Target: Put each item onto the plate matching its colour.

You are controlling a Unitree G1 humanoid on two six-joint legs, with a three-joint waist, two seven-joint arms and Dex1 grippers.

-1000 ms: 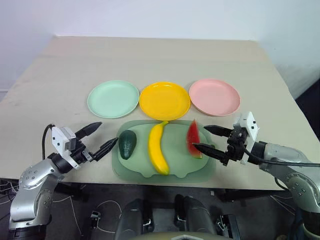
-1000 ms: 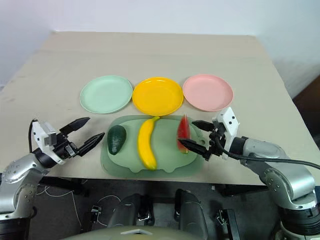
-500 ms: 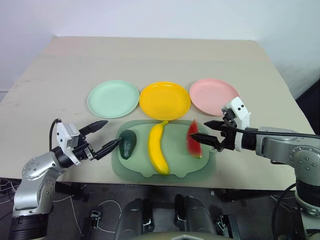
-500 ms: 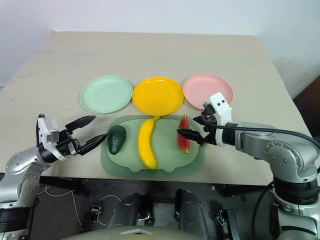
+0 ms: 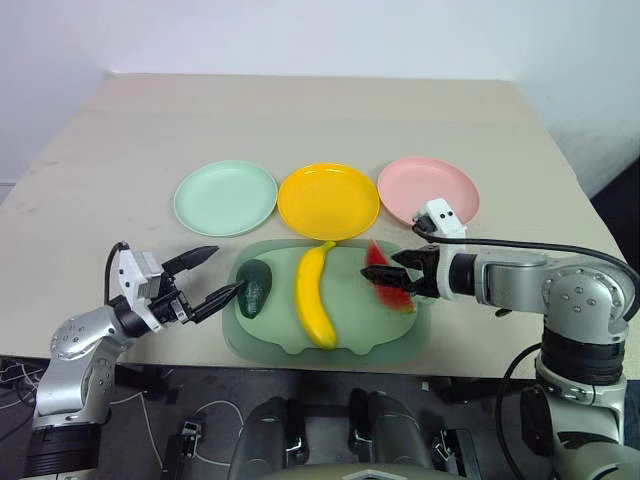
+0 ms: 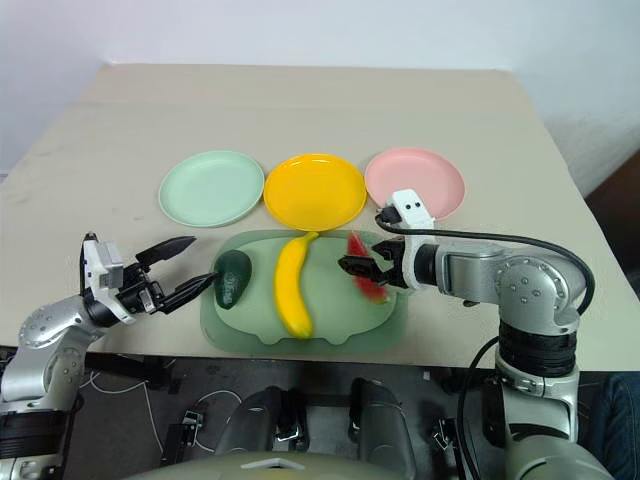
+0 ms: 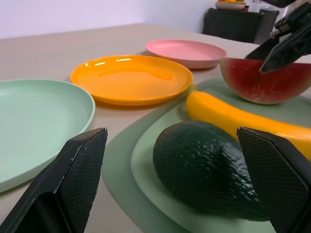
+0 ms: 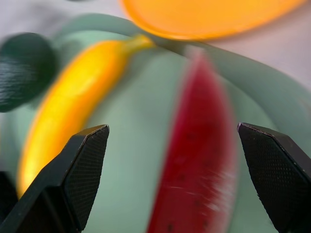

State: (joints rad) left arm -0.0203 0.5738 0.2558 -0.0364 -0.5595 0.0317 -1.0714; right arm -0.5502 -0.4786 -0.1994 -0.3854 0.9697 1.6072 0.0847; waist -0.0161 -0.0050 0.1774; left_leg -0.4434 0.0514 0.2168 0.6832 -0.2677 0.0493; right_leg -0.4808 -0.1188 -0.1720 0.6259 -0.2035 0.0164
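Red against the pale green tray (image 5: 395, 335), the watermelon wedge (image 5: 388, 282) stood at the tray's right end, and my right gripper (image 5: 392, 279) hung over it with both fingers spread wide, holding nothing. Its tips straddled the upper part of the wedge; I could not tell whether either one touched it. To grip well, I judged I needed to drop lower so the pads met the 2 flat red faces rather than the thin top edge, then close squarely so the wedge would not tip or squirt out. The pink plate (image 5: 445, 180) lay just behind the tray, so the carry would be short.

My left gripper (image 5: 214, 274) was likewise spread apart and empty, level with the table, its near finger just beside the avocado (image 5: 254, 288) at the tray's left end. The banana (image 5: 315, 300) lay between the 2 fruits, its tip towards the yellow plate (image 5: 328, 200). The mint plate (image 5: 225, 197) stood behind the avocado. All 3 plates were bare, so no fruit was sorted yet.
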